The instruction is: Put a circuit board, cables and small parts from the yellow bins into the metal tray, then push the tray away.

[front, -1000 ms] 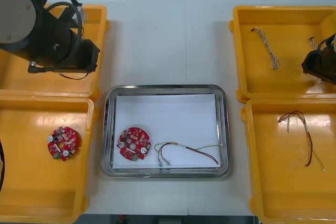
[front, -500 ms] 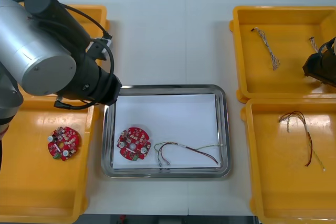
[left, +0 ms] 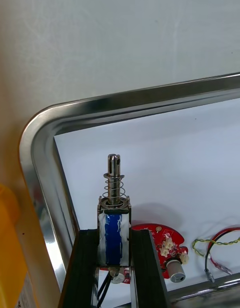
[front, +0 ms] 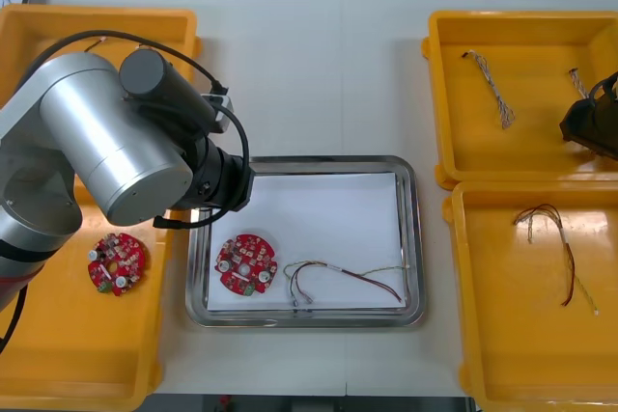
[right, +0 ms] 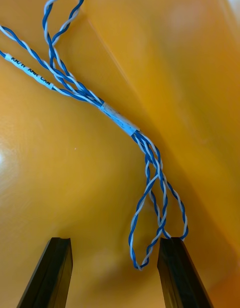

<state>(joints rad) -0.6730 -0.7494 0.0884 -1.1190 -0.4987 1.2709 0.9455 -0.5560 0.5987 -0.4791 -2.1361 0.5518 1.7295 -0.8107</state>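
Pinching a blue, spring-topped small metal part, the left gripper is hovering over the shiny metal tray at its upper-left corner; the right gripper is hanging spread.

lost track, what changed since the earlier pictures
The left gripper, shut on a small metal part, swung from the far left yellow bin to over the metal tray's far left corner. The right gripper, open over the twisted blue and white cable, and the tray's round red circuit board stayed put.
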